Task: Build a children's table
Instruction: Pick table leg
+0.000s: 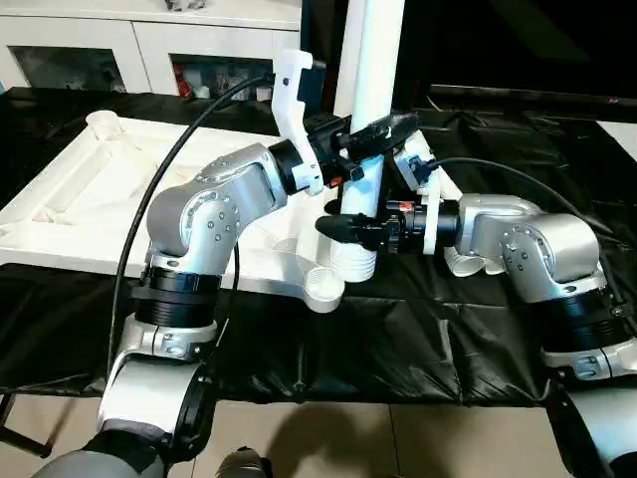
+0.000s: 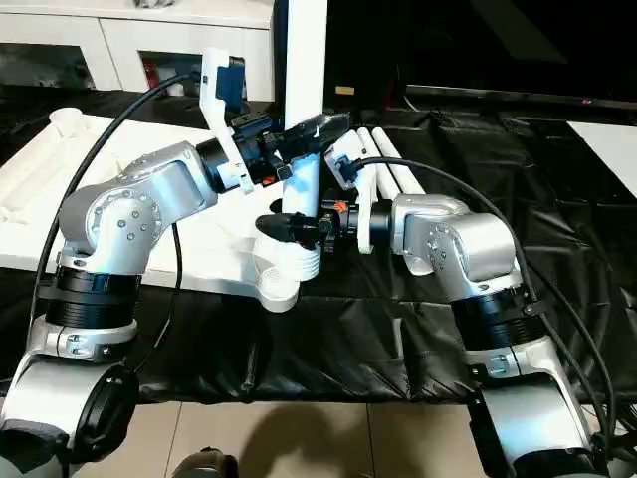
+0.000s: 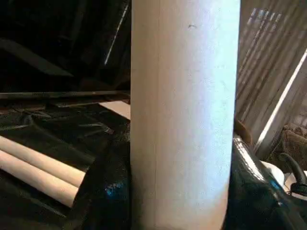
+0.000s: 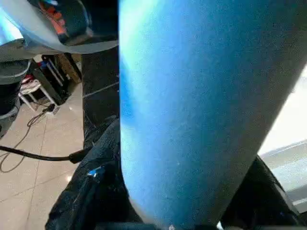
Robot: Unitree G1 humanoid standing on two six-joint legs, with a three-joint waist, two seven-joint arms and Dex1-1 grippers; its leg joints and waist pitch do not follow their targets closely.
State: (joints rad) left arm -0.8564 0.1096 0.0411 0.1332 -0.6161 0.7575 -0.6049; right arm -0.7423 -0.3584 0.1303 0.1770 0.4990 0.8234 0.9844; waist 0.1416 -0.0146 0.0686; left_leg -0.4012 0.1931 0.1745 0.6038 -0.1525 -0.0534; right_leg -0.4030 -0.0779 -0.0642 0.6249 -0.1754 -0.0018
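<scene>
Left eye view: black sheet [image 1: 398, 339] covers surface, cabinet [image 1: 149, 45] behind.

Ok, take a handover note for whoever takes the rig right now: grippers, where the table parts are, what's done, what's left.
Left gripper: opening around the upright leg, upper part.
Right gripper: fingers around the same leg, lower down near its flared end; grip not confirmed.
Tabletop: upside down on the black cloth, ribs up.
Leg stands over the near corner socket; seating cannot be told.
Spare legs lie on the cloth behind the right arm.
Left: seat this leg, then fit the rest.
</scene>
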